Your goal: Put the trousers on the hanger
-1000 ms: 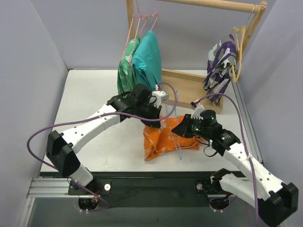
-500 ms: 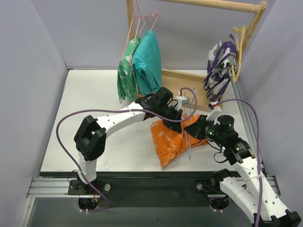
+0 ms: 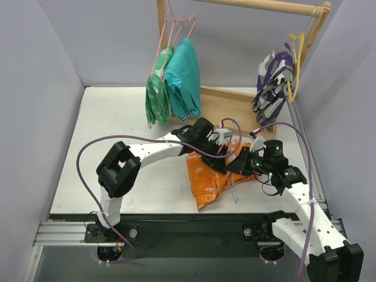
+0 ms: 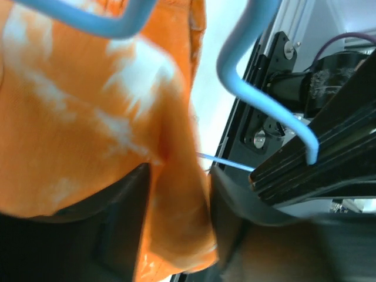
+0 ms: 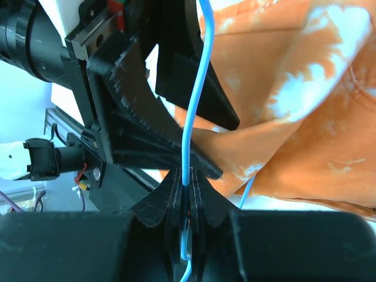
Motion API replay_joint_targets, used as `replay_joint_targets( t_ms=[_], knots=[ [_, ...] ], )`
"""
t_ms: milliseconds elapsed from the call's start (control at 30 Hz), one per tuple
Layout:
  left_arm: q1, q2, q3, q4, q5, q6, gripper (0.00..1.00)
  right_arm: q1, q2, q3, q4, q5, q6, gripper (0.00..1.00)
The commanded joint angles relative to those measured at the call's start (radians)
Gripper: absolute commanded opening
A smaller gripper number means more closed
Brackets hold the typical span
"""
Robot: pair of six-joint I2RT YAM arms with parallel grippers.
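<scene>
The orange trousers (image 3: 210, 175) with white splotches lie bunched on the table between the arms. My left gripper (image 3: 226, 154) reaches over their upper edge. In the left wrist view the left gripper (image 4: 179, 170) stands open, and a fold of the trousers (image 4: 88, 117) hangs in the gap between its fingers. The light-blue hanger (image 4: 258, 100) crosses above that fold. My right gripper (image 3: 242, 163) sits just right of the left one. The right gripper (image 5: 188, 182) is shut on the thin hanger (image 5: 197, 88) wire, with the trousers (image 5: 294, 88) behind. A bit of the hanger (image 3: 234, 189) shows below the cloth.
A wooden rack (image 3: 258, 6) stands at the back on a wooden base (image 3: 235, 106). It carries a teal garment (image 3: 182, 76) and a green one (image 3: 157, 97) on pink hangers, and a purple-and-white garment (image 3: 271, 82) by a yellow hanger (image 3: 296, 53).
The left jaws have parted from shut to open over the trousers fold. The right gripper with the hanger has moved slightly right, still close to the left gripper. The trousers shifted right across the second.
</scene>
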Motion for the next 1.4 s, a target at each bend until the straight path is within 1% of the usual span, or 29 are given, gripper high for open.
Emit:
replay_joint_targets(
  t_ms=[0, 100, 133, 167, 200, 333, 467, 567, 600, 633, 700, 767, 867, 1033, 1100, 1133, 1167, 1200, 1233, 1267, 1300, 1333, 1367],
  knots=[
    [0.008, -0.038, -0.047, 0.080, -0.014, -0.026, 0.64, 0.001, 0.032, 0.019, 0.050, -0.106, -0.037, 0.00],
    [0.014, -0.063, -0.067, 0.089, -0.040, -0.035, 0.73, 0.002, 0.052, 0.020, 0.041, -0.114, -0.045, 0.00],
    [0.019, -0.092, -0.079, 0.101, -0.055, -0.049, 0.77, 0.002, 0.060, 0.019, 0.035, -0.116, -0.045, 0.00],
    [0.023, -0.110, -0.102, 0.113, -0.063, -0.060, 0.84, 0.004, 0.062, 0.014, 0.029, -0.117, -0.045, 0.00],
    [0.039, -0.126, -0.114, 0.130, -0.069, -0.072, 0.85, 0.004, 0.062, 0.010, 0.024, -0.116, -0.043, 0.00],
    [0.066, -0.251, -0.186, 0.195, -0.074, -0.144, 0.86, 0.013, 0.028, -0.004, -0.014, -0.093, -0.045, 0.00],
    [0.079, -0.334, -0.255, 0.280, -0.109, -0.219, 0.86, 0.033, -0.009, -0.035, -0.037, -0.077, -0.033, 0.00],
    [0.085, -0.353, -0.309, 0.415, -0.117, -0.317, 0.87, 0.071, -0.024, -0.058, -0.032, -0.051, -0.016, 0.00],
    [0.085, -0.347, -0.318, 0.484, -0.111, -0.346, 0.87, 0.082, -0.027, -0.061, -0.029, -0.045, -0.011, 0.00],
    [0.085, -0.321, -0.318, 0.510, -0.103, -0.395, 0.88, 0.094, -0.030, -0.064, -0.022, -0.038, -0.005, 0.00],
    [0.077, -0.289, -0.303, 0.547, -0.092, -0.429, 0.88, 0.132, -0.030, -0.066, -0.011, -0.007, 0.012, 0.00],
    [0.062, -0.249, -0.269, 0.549, -0.100, -0.457, 0.88, 0.159, -0.026, -0.064, 0.006, 0.018, 0.030, 0.00],
    [0.037, -0.203, -0.210, 0.437, -0.126, -0.436, 0.88, 0.189, -0.023, -0.073, 0.035, 0.035, 0.055, 0.00],
    [0.024, -0.177, -0.206, 0.413, -0.140, -0.445, 0.87, 0.206, -0.021, -0.083, 0.060, 0.041, 0.067, 0.00],
    [0.022, -0.169, -0.206, 0.408, -0.144, -0.455, 0.82, 0.208, -0.018, -0.086, 0.060, 0.038, 0.064, 0.00],
    [0.022, -0.166, -0.205, 0.405, -0.152, -0.460, 0.78, 0.209, -0.015, -0.086, 0.060, 0.036, 0.064, 0.00],
    [0.024, -0.164, -0.203, 0.387, -0.158, -0.466, 0.72, 0.212, -0.014, -0.086, 0.060, 0.036, 0.064, 0.00],
    [0.024, -0.158, -0.196, 0.370, -0.169, -0.474, 0.55, 0.214, -0.012, -0.089, 0.060, 0.035, 0.064, 0.00],
    [0.024, -0.157, -0.192, 0.353, -0.176, -0.478, 0.47, 0.212, -0.010, -0.089, 0.058, 0.036, 0.066, 0.00],
    [0.024, -0.155, -0.194, 0.313, -0.187, -0.485, 0.38, 0.214, -0.009, -0.089, 0.060, 0.038, 0.067, 0.00],
    [0.024, -0.155, -0.197, 0.298, -0.195, -0.498, 0.20, 0.214, -0.009, -0.090, 0.057, 0.039, 0.069, 0.01],
    [0.024, -0.157, -0.200, 0.282, -0.206, -0.503, 0.13, 0.212, -0.009, -0.090, 0.058, 0.044, 0.072, 0.05],
    [0.024, -0.157, -0.205, 0.261, -0.218, -0.512, 0.09, 0.215, -0.007, -0.090, 0.055, 0.048, 0.072, 0.09]
  ],
)
